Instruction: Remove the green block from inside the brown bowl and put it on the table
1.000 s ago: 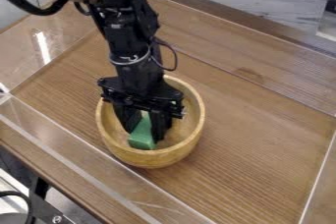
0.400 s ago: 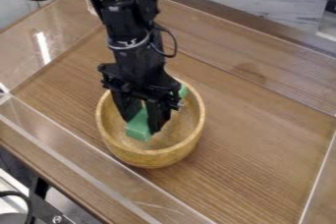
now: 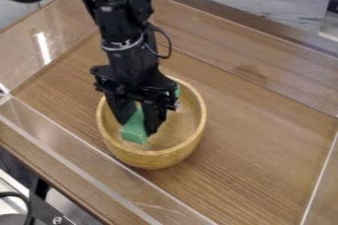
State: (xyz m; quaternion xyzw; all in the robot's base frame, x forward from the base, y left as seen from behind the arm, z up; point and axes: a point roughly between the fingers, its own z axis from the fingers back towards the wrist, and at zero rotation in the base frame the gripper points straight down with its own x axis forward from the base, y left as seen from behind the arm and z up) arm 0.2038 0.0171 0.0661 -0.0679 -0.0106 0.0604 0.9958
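The brown bowl (image 3: 189,142) stands on the table (image 3: 258,86) near the front middle. My gripper (image 3: 144,124) points straight down into it, its black fingers shut on the green block (image 3: 133,130). The block hangs tilted between the fingers, its lower end down inside the bowl near the floor. Whether that end touches the floor I cannot tell. The upper part of the block is hidden by the gripper body.
Low clear acrylic walls (image 3: 79,155) border the table at the front and left. The arm (image 3: 117,17) reaches in from the top left. Bare wood lies to the right of the bowl and behind it.
The gripper keeps its hold on the green block and has barely shifted, a touch up and to the left in the picture. The bowl has stayed put.
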